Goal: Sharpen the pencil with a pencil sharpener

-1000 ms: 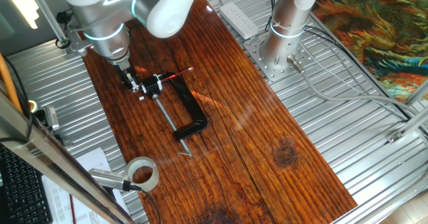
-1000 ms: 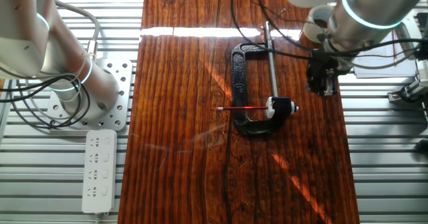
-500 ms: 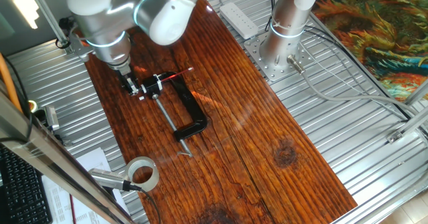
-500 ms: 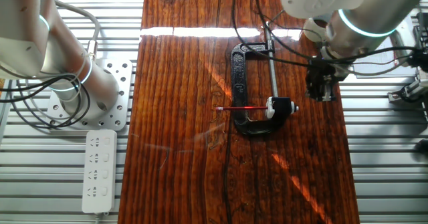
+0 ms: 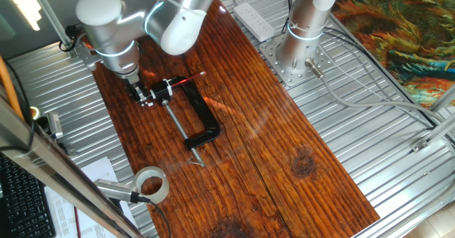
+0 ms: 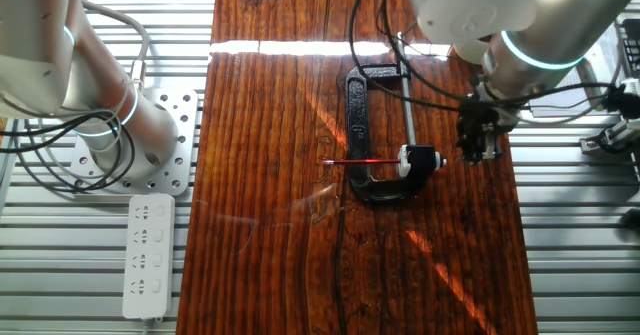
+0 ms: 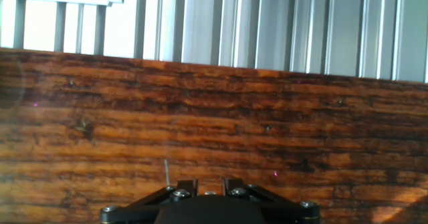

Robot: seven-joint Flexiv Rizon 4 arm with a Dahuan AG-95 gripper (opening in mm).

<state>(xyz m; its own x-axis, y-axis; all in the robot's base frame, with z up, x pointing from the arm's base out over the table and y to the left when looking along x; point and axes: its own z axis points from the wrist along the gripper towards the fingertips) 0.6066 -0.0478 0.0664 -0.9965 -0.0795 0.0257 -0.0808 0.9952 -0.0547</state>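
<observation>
The pencil (image 6: 361,162) lies across the black clamp (image 6: 362,125), one end in the sharpener (image 6: 419,161) at the clamp's screw rod (image 6: 406,95). The gripper (image 6: 478,151) hangs just beside the sharpener, holding nothing; its jaws are slightly open.

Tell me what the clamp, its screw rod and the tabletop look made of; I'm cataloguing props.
Clamp: probably cast metal, painted matte black.
Screw rod: bare grey metal with a dull shine.
Tabletop: wood planks, reddish-brown stain, strong dark grain, glossy where the light glares.
</observation>
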